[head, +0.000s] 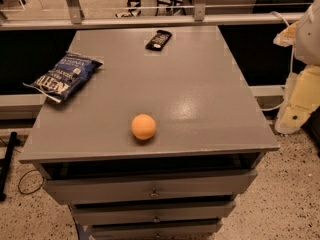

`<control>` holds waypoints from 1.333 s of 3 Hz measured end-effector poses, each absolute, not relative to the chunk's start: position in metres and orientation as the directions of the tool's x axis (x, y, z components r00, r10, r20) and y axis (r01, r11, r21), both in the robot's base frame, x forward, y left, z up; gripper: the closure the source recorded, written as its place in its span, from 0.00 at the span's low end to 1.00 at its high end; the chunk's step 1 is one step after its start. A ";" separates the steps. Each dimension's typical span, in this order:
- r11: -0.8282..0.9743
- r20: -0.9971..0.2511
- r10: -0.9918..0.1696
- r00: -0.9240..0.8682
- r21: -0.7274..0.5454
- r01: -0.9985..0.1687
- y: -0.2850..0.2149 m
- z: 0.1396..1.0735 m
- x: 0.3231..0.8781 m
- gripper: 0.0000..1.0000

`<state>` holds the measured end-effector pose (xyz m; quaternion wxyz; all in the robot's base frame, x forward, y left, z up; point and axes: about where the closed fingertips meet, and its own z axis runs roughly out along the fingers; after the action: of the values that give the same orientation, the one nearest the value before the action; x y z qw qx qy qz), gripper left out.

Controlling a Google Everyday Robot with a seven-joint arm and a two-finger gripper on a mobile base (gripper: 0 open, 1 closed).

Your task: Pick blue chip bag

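Since the blue chip bag (64, 77) lies flat at the left edge of the grey drawer cabinet (200, 84), with its near corner overhanging that edge, where do we set the approach? (Operator)

We recommend coming down onto the part of the bag that rests on the cabinet top, not onto the overhanging corner. Pressure on the corner could tip the bag off the side. We also advise closing on a raised crease, since crinkly film probably gives little hold where it lies flat. (Engineer)

Do neighbouring items restrict the path? (Operator)

We judge that they do not. The orange ball (144, 126) sits near the front edge, well apart from the bag. The small black packet (158, 39) lies at the far edge, also well apart. A crossing from the right should pass between them; we would keep it high enough to clear the ball, which would probably roll if touched. (Engineer)

What is the state of the gripper (296, 106)? (Operator)

We see it at the right side of the view, beyond the cabinet's right edge and higher than its top, on the opposite side from the bag. It touches nothing on the top and carries no object. It is fully open. (Engineer)
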<state>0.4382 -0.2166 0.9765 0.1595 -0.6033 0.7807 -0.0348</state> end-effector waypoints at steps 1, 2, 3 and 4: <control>0.270 -0.207 -0.953 -0.221 -0.247 -0.931 -0.217 0.977 0.438 0.00; 0.253 -0.230 -0.953 -0.197 -0.246 -0.936 -0.207 0.970 0.449 0.00; 0.189 -0.283 -0.952 -0.118 -0.240 -0.952 -0.171 0.951 0.488 0.00; 0.128 -0.344 -0.938 -0.042 -0.233 -0.964 -0.124 0.931 0.533 0.00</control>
<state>0.5335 -0.1244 0.9312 0.2104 -0.6594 0.7211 0.0306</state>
